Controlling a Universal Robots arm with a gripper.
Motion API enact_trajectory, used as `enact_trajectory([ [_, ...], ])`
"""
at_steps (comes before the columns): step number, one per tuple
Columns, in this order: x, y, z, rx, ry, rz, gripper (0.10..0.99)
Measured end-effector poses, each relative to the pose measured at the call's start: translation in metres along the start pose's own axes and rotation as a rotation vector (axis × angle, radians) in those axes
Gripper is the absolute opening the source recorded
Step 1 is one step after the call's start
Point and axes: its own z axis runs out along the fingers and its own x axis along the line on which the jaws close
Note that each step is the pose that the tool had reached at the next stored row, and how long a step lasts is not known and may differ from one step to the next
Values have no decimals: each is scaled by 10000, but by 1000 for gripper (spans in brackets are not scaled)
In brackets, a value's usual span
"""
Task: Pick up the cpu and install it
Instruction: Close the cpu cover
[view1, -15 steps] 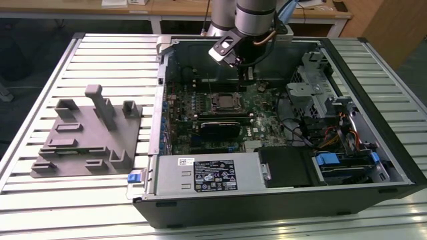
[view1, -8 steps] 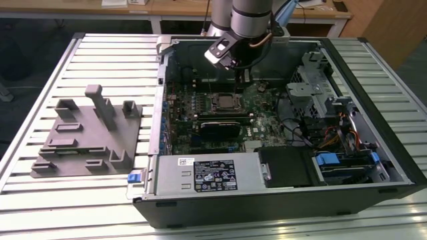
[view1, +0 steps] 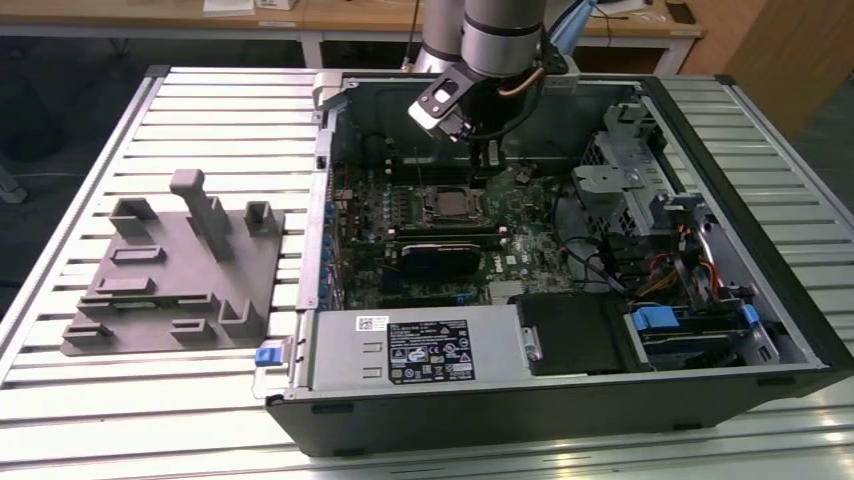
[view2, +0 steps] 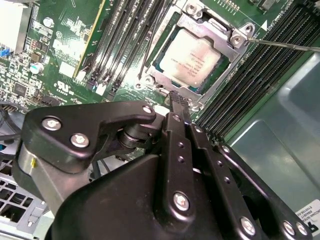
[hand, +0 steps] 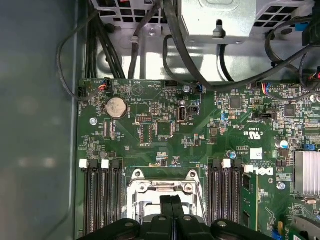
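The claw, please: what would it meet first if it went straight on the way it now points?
Most likely the small, flat, square, pale silver cpu, seated in the metal socket frame just beyond the claw; the frame's near edge could come first, as depth is unclear.

Robotics lab or workshop: slatted metal bench (view1: 134, 420), open computer case (view1: 534, 425) at centre, wooden desks (view1: 360, 18) (papers on them) along the frame's top.

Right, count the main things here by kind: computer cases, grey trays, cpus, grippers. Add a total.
computer case: 1
grey tray: 1
cpu: 1, lying in its socket
gripper: 1
Total: 4
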Motion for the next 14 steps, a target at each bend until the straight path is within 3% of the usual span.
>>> enact_trajectory([
  [14, -19, -142, 20, 0, 0, -12, 106],
])
